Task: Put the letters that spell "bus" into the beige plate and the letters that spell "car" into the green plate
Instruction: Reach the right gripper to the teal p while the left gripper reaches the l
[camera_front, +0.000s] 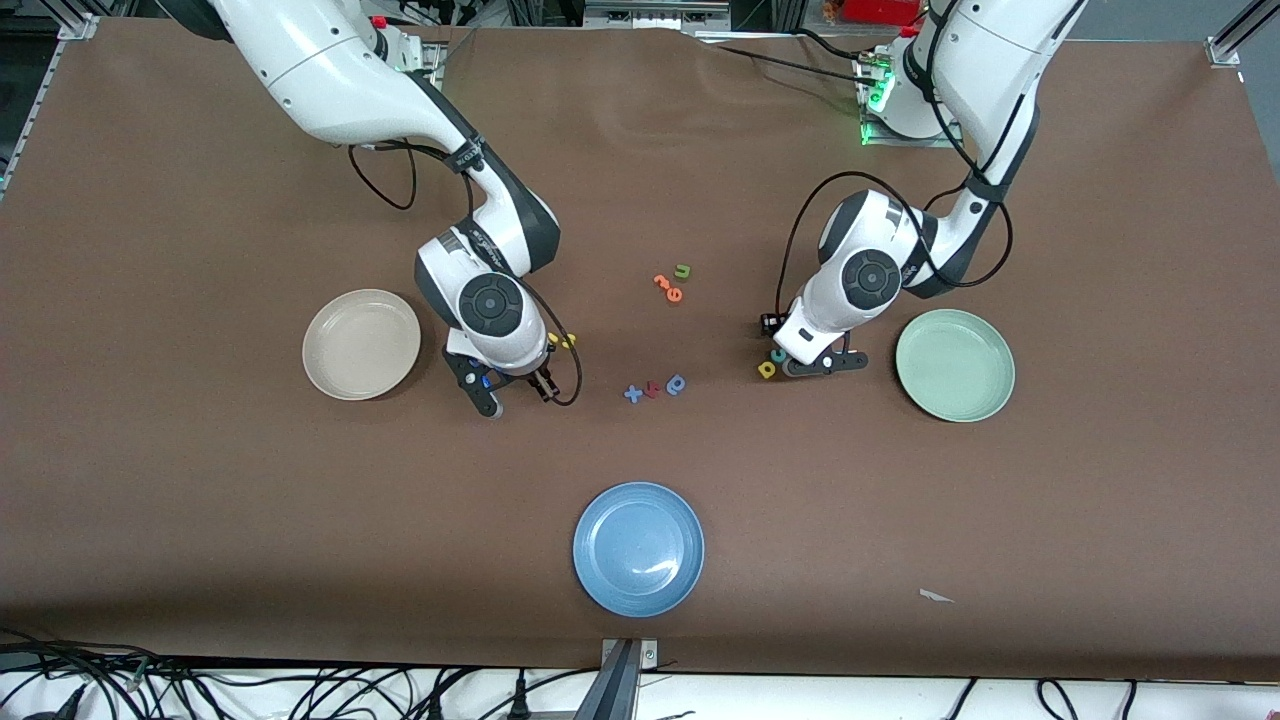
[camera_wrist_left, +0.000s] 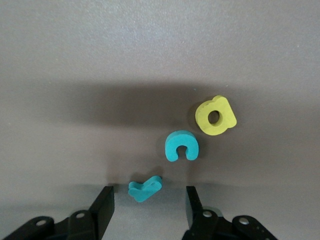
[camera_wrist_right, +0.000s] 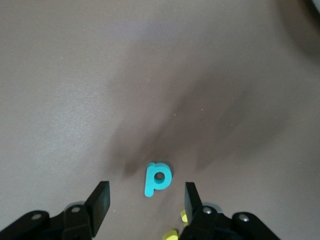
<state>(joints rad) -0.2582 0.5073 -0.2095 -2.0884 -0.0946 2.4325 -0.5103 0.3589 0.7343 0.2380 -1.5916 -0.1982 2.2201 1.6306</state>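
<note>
From the front view I see my right gripper (camera_front: 515, 392) low over the tabletop (camera_front: 200, 520) beside the beige plate (camera_front: 361, 343), and my left gripper (camera_front: 800, 362) low between the yellow "a" (camera_front: 766, 369) and the green plate (camera_front: 954, 364). Both plates look empty. Each wrist body covers some of its own letters, so I only catch a yellow scrap (camera_front: 566, 341) by the right arm and the teal "c" (camera_front: 777, 355) and yellow "a" by the left.

In the left wrist view the jaws stand apart, gripping nothing. The teal "r" (camera_wrist_left: 145, 188) lies between the fingertips (camera_wrist_left: 103, 205), its long axis running across the gap and slightly tilted. The "c" and "a" sit clear, ahead of the jaws.

In the right wrist view the jaws also stand apart and empty. The teal "p" (camera_wrist_right: 157, 178) lies just ahead of the gap, roughly centred, its stem along the approach line. Two yellow bits (camera_wrist_right: 172, 233) by one finger are cut off, so I can't read them as "u" or "s".
</note>
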